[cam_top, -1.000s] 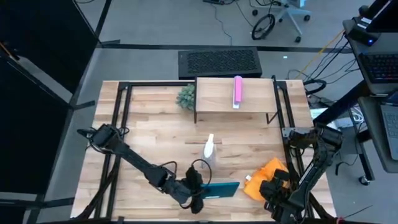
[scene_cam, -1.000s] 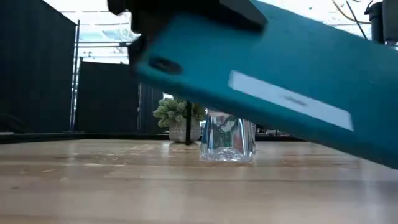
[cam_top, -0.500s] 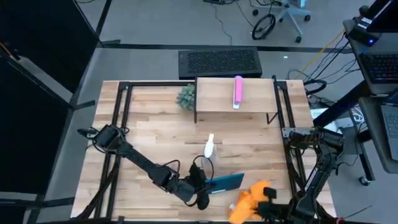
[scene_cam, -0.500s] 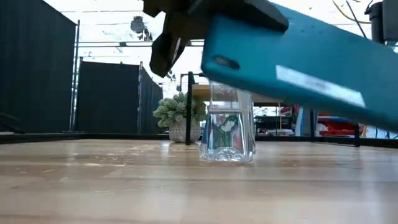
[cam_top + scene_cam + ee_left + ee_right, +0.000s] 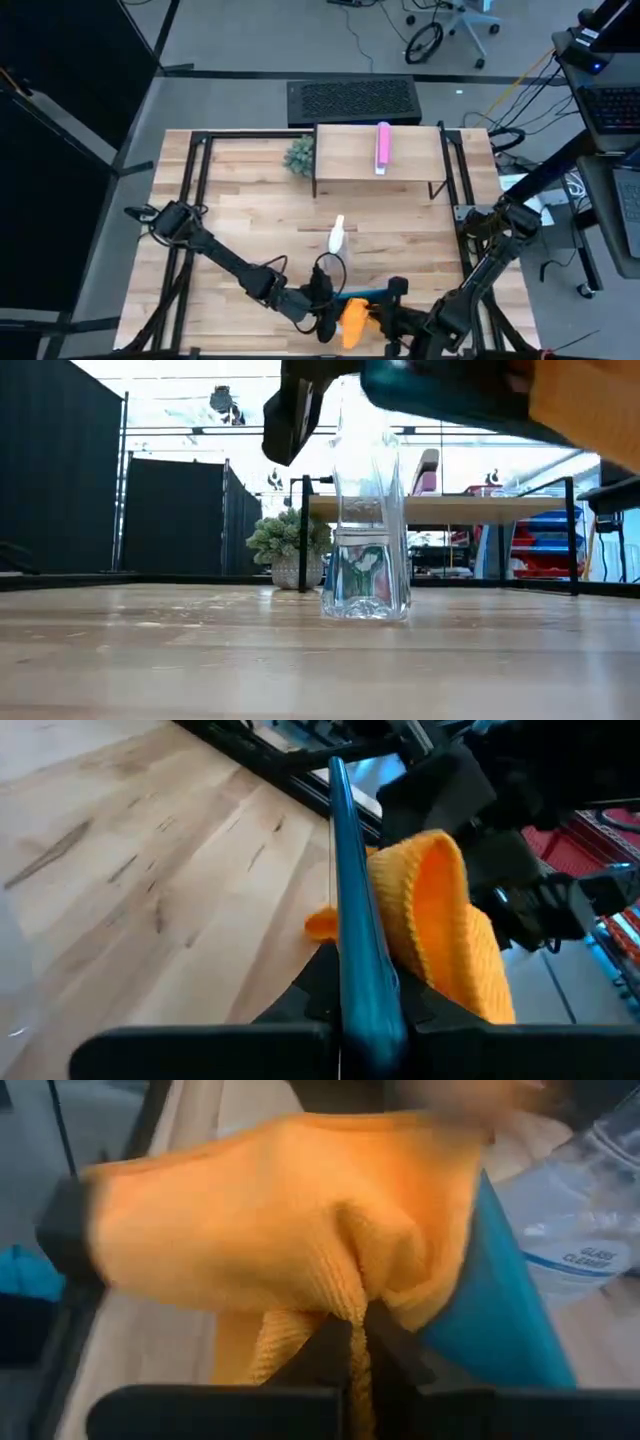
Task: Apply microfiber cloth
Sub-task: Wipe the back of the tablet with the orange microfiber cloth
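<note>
Swung inward, right claw (image 5: 378,322) presses its gripped microfiber cloth (image 5: 354,322) against left claw's (image 5: 325,312) clamped tablet (image 5: 352,955).

Grey floor (image 5: 250,45), black curtain panels (image 5: 60,480) at left, office chair (image 5: 465,22), red shelving (image 5: 545,545) behind the table.

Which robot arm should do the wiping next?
The right, most likely. The right gripper is pinching the microfiber cloth, already pressed against the teal tablet. The left gripper is busy gripping that tablet on edge above the table.
</note>
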Action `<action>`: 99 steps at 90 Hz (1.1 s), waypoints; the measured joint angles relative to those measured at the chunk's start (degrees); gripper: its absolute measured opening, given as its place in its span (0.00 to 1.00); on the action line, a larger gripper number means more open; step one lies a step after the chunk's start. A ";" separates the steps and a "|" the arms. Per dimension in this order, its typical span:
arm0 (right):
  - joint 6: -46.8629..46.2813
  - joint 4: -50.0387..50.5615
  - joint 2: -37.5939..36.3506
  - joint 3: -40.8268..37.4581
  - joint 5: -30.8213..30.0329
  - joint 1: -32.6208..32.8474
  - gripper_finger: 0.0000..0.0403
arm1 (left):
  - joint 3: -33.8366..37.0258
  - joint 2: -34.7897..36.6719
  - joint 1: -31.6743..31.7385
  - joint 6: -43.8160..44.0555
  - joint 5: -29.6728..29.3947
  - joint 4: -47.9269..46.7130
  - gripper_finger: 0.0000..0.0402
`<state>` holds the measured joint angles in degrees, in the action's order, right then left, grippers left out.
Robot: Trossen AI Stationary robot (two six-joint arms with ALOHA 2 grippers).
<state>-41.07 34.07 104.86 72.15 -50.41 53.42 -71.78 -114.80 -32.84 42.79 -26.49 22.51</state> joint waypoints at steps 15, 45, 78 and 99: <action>-11.57 13.43 -0.03 -0.01 1.26 3.93 0.00 | 0.06 0.00 -0.43 -0.05 0.41 -0.37 0.01; -34.99 35.37 0.08 1.57 8.58 10.30 0.00 | -0.12 0.66 -1.33 -0.04 5.00 0.58 0.01; -19.07 28.79 -0.09 13.19 2.04 6.89 0.00 | 0.00 0.52 -1.23 0.19 2.32 -3.08 0.01; -20.79 31.62 -0.13 13.56 3.68 4.28 0.00 | 0.17 0.33 -1.64 0.92 0.91 -6.21 0.01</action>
<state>-61.87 65.69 104.73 85.71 -46.73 57.69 -71.61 -114.48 -34.48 43.71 -25.58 16.30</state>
